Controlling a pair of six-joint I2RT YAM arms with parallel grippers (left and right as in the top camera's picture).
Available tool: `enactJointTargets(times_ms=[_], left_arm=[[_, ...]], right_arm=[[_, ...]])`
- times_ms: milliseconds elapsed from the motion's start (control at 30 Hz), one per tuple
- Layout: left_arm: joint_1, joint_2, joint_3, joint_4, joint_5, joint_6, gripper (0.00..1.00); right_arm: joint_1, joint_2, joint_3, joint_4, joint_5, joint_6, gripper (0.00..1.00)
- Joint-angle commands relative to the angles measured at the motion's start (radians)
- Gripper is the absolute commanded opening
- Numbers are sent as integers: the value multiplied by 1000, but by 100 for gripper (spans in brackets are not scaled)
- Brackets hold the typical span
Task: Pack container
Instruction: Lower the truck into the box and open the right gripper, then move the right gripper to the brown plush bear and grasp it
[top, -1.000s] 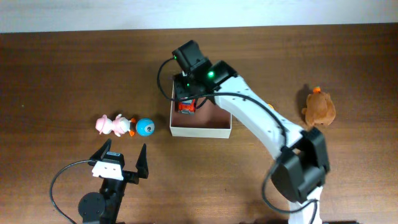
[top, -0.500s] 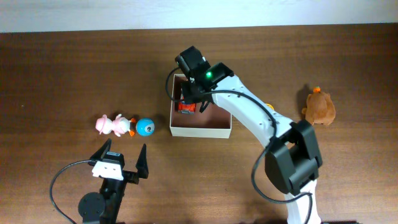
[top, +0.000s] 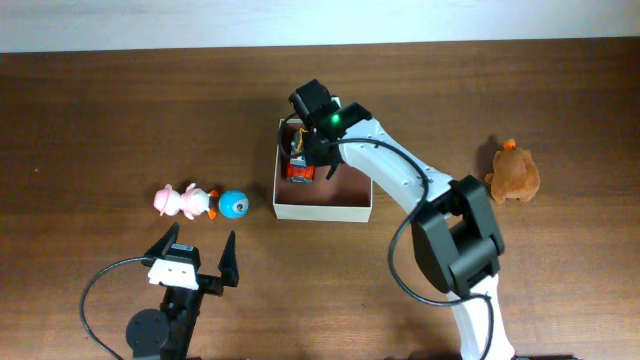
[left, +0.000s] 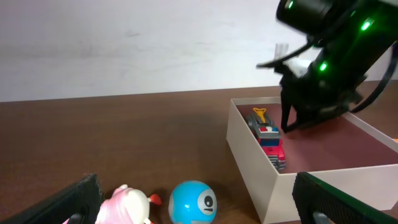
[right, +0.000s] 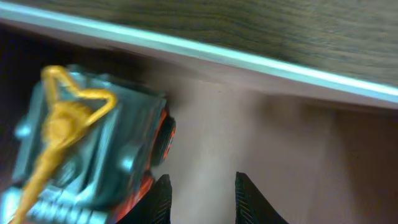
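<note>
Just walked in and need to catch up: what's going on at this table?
The right tool hangs inside the container, jaws slightly apart and empty, beside a toy truck lying on its floor. The left tool sits open, holding nothing. A pink pig, blue ball and brown plush lie outside.

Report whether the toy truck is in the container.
In: the toy truck lies on the container floor, beside its wall.

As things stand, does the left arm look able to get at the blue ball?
Probably yes. The left gripper stands open just short of the blue ball, with only bare table between. The pink toy lies close beside the ball, so a grasp might brush it.
</note>
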Motion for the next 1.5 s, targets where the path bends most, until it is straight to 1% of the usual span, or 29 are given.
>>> enactJointTargets(times_ms=[0, 167, 400, 533, 800, 933, 1033, 1100, 1200, 1300, 1400, 1467], left_arm=[[-5, -9, -6, -3, -6, 12, 100], [-5, -9, -6, -3, -6, 12, 100], [-5, -9, -6, -3, -6, 12, 99], [-5, -9, -6, -3, -6, 12, 99], [-5, -9, -6, -3, -6, 12, 100], [-5, -9, -6, -3, -6, 12, 100], [-5, -9, -6, -3, -6, 12, 100], [-5, -9, -6, -3, -6, 12, 99], [-5, -9, -6, -3, -6, 12, 100], [-5, -9, -6, -3, -6, 12, 100], [-5, -9, -6, -3, -6, 12, 100], [-5, -9, -6, -3, -6, 12, 100]], right_arm=[[-2, 36, -10, 8, 19, 10, 28], [-2, 38, -10, 22, 1, 10, 28], [-2, 39, -10, 76, -117, 6, 28], [-2, 39, -10, 97, -148, 6, 28], [-2, 39, -10, 65, -146, 11, 30], [-2, 38, -9, 40, -157, 56, 30], [-6, 38, -3, 41, -154, 51, 30], [-17, 37, 16, 35, -154, 32, 31], [-30, 33, 64, 1, -157, 5, 35], [-46, 15, 138, -54, -155, -21, 36], [-56, -2, 211, -112, -154, -46, 39], [-61, -10, 272, -174, -153, -74, 44]])
